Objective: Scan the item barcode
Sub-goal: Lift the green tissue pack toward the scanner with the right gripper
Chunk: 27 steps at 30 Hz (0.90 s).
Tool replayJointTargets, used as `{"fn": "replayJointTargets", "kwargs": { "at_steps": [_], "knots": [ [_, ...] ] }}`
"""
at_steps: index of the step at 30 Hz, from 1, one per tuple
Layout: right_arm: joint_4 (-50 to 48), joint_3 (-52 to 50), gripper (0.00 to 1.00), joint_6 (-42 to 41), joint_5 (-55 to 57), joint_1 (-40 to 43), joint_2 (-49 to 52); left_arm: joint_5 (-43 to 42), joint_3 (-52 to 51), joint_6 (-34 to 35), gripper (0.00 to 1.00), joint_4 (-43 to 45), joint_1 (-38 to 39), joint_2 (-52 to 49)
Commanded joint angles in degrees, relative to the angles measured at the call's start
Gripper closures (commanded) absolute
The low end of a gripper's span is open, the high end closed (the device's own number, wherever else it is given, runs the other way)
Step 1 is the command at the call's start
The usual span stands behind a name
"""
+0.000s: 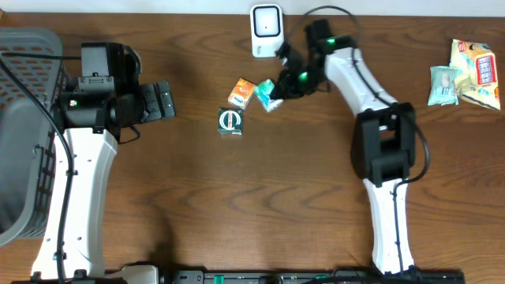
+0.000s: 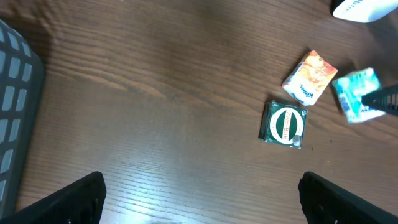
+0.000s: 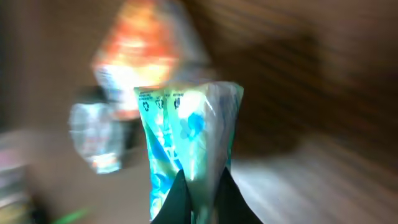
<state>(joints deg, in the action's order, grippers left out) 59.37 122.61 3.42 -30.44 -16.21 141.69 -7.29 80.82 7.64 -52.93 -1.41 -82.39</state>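
**Right jaws.** Closed on the teal packet (image 3: 186, 134), your item for scanning. Your right wrist view shows the two dark fingertips (image 3: 193, 199) pinching its lower edge, with the packet standing up from them. The background there is blurred.

**Teal packet, position.** From overhead you find it (image 1: 267, 95) just below the white scanner (image 1: 267, 30) and just beside the orange packet (image 1: 242, 92). You cannot tell whether it touches the worktop (image 1: 237, 205). The left wrist view shows it (image 2: 354, 93) at the right edge, with a dark finger (image 2: 382, 99) on it.

**Right arm (image 1: 384, 146).** It rises from the near edge of the worktop to an elbow, then the forearm runs up and left towards the scanner. The wrist folds back down and left to the packet.

**Left jaws.** Spread as wide as they go and holding nothing. Both dark fingertips (image 2: 68, 199) sit at the bottom corners of your left wrist view, touching none of the items.

**Left arm (image 1: 83, 181).** It stands up along the left side of the worktop beside the grey basket (image 1: 24, 55). The wrist is turned right, so the jaws point towards the packets, well apart from them.

**Other stock on the worktop.**
- Green square packet (image 1: 230, 121), lying flat just below the orange one.
- Snack packets (image 1: 473, 71), grouped at the far right, close beside the right arm's elbow.
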Motion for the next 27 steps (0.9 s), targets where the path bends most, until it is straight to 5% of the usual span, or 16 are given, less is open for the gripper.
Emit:
{"fn": "replayJointTargets", "kwargs": {
  "at_steps": [1,5,9,17,27],
  "knots": [
    [0.70,8.15,0.99,1.40,31.78,-1.66,-2.73,0.50,0.09,-0.13,0.02,-0.20,-0.17,0.04],
    [-3.56,11.61,0.99,7.39,41.68,-3.52,-2.73,0.50,0.09,-0.13,0.02,-0.20,-0.17,0.04],
    [-15.74,10.21,0.99,17.03,41.88,-5.29,-2.67,0.50,0.09,-0.13,0.02,-0.20,-0.17,0.04],
    [-35.19,8.17,0.99,22.03,41.62,-6.25,-1.75,0.50,0.09,-0.13,0.02,-0.20,-0.17,0.02],
    [-39.06,8.13,0.99,32.50,42.80,-6.95,1.86,0.50,0.09,-0.13,0.02,-0.20,-0.17,0.04]
  ]
}}
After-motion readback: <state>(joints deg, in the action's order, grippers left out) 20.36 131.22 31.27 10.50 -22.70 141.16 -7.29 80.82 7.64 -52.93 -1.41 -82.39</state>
